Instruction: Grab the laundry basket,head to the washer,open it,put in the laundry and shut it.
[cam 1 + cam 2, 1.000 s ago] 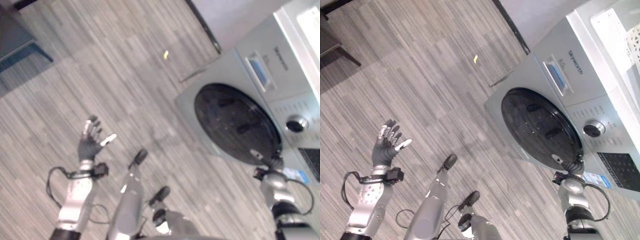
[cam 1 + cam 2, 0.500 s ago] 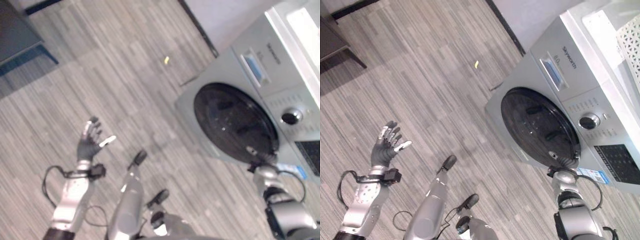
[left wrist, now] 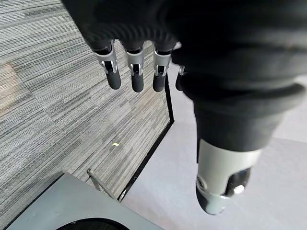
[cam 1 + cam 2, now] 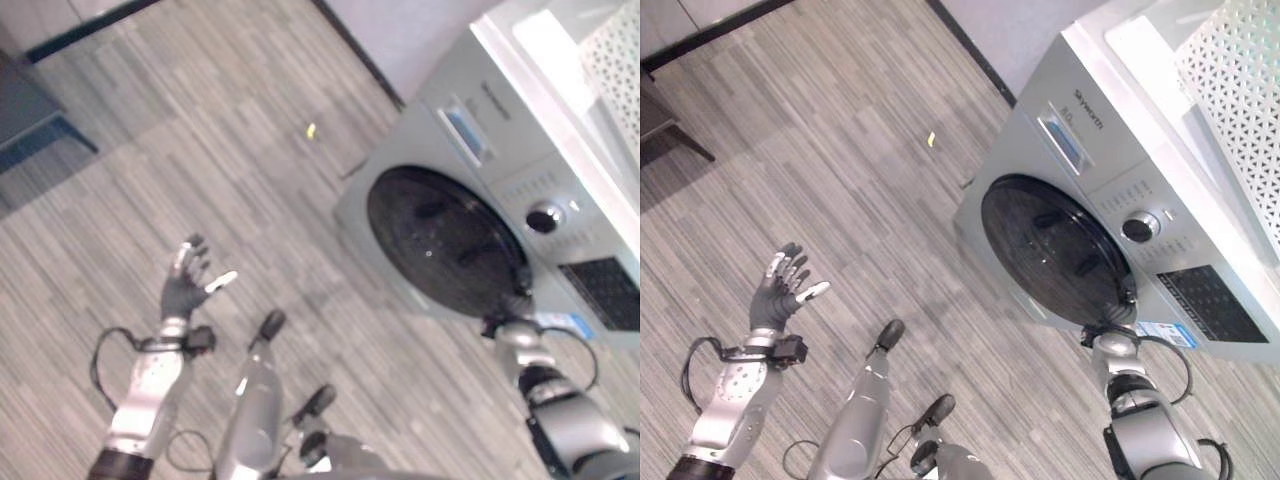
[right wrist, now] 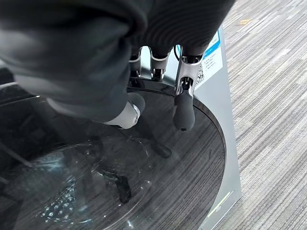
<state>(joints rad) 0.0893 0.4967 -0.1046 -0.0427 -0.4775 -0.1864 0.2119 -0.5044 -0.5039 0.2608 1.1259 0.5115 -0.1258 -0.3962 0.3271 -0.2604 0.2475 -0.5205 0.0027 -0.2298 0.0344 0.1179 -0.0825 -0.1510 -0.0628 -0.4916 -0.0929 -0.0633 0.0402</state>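
- Washer (image 4: 1110, 215) is sitting at the right of your scene with its round dark door (image 4: 1055, 250) closed; the whole picture has shifted since a second ago because the head camera has moved, so more of the machine's top is showing now.
- Your white perforated laundry basket (image 4: 1235, 100) is resting on top of the washer at the far right, cut off by the frame edge, so you are not seeing what is lying in it.
- Your right hand (image 5: 158, 62) is staying at the near right rim of the door, its fingers more closed than a second ago; in the right wrist view its fingers (image 5: 184, 112) are curling down over the rim, with their tips lying against the dark glass.
- You cannot tell whether those fingers are actually clamping a handle or only resting there, because the hand's cover is hiding the contact.
- Your left hand (image 4: 780, 295) is still hovering over the grey striped floor (image 4: 840, 180) at the left, fingers spread apart and holding nothing, well apart from the washer.
- A small yellow scrap (image 4: 931, 139) is lying on the floor left of the machine.
- Writing is showing on the washer's panel and on a blue sticker (image 4: 1160, 333) near the door, but it is too small for you to rely on.
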